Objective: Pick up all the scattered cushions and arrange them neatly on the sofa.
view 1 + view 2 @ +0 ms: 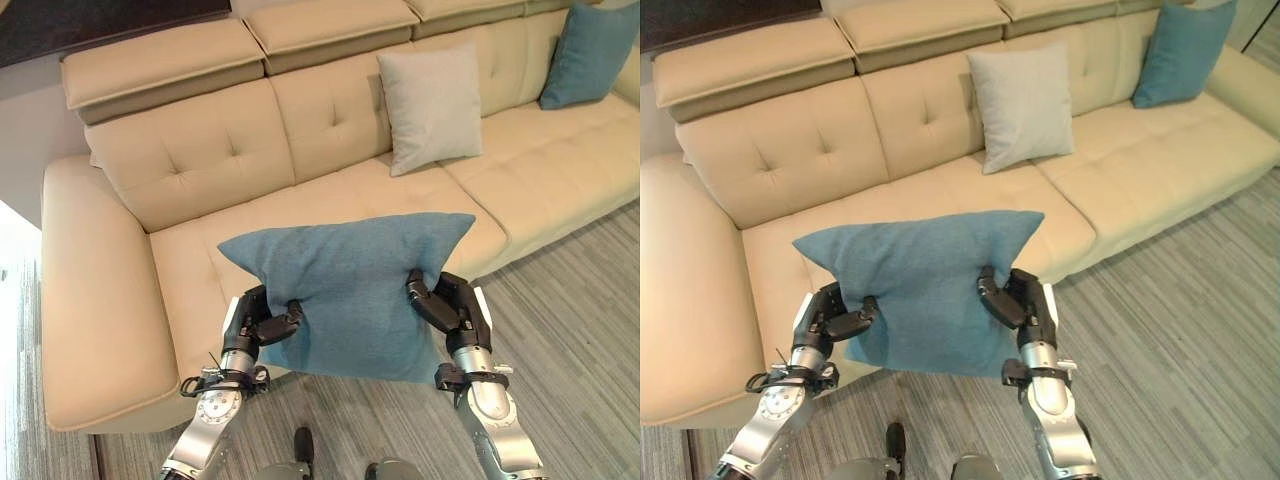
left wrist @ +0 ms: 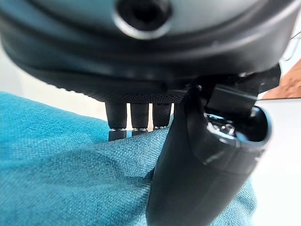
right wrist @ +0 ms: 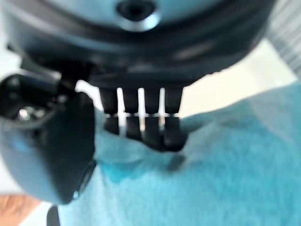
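A teal cushion [image 1: 350, 290] hangs in front of me, above the front edge of the beige sofa [image 1: 200, 160]. My left hand [image 1: 258, 322] pinches its left edge, thumb on the front and fingers behind. My right hand [image 1: 446, 303] grips the right edge the same way. In the left wrist view the thumb [image 2: 197, 169] presses into the teal cloth [image 2: 70, 174]. In the right wrist view the fingers [image 3: 155, 127] curl onto the teal cloth [image 3: 211, 179].
A light grey cushion [image 1: 432, 106] leans upright on the sofa back at the middle seat. Another teal cushion [image 1: 590, 52] stands at the far right of the sofa. Grey striped floor [image 1: 580, 330] lies to my right, and the sofa's wide armrest [image 1: 90, 300] is on my left.
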